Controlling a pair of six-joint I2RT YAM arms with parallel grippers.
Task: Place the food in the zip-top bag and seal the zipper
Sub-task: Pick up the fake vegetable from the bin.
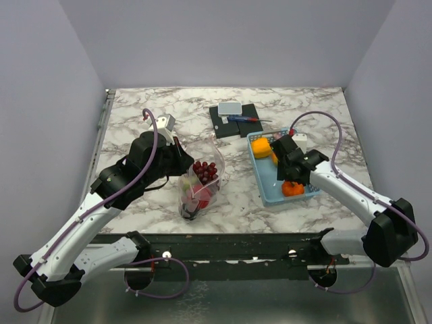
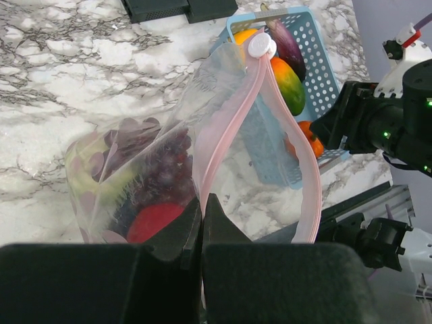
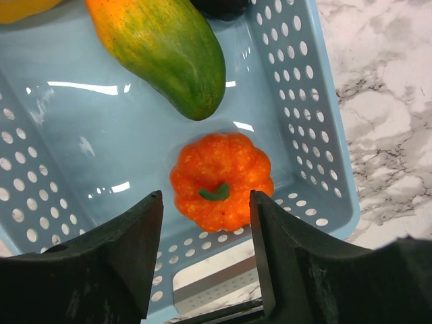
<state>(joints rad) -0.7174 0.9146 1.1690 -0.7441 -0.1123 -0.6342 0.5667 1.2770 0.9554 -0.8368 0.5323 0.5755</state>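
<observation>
Inside the light-blue basket point(image 3: 317, 135), the right tool point(image 3: 206, 199) hangs with its jaws apart, one finger on either side of the small orange pumpkin point(image 3: 221, 179) and gripping nothing yet. The pumpkin sits on the basket floor at the near end. Farther in lie an orange-and-green mango-like piece point(image 3: 172, 54), a dark eggplant point(image 2: 287, 44) and a yellow piece point(image 1: 261, 148).

To the left of the basket, the left tool point(image 2: 202, 202) is clenched on the zip-top bag point(image 2: 223, 101), pinching one side of the zipper point(image 2: 226, 131) and holding the mouth up and wide. The white slider point(image 2: 260, 46) sits at the zipper's far end, up against the basket's rim in the left wrist view.

The bag rests on the marble worktop point(image 1: 169, 101), near the basket but apart from it. It already holds the grape bunch point(image 2: 165, 162), a red piece point(image 2: 152, 219) and something green (probably the cabbage point(image 2: 84, 179), though the crinkled plastic blurs it).

By my judgement the task is roughly half done. Some food is bagged, but four pieces are left in the basket, with the pumpkin apparently next. The zipper is fully open, so sealing has not begun.
</observation>
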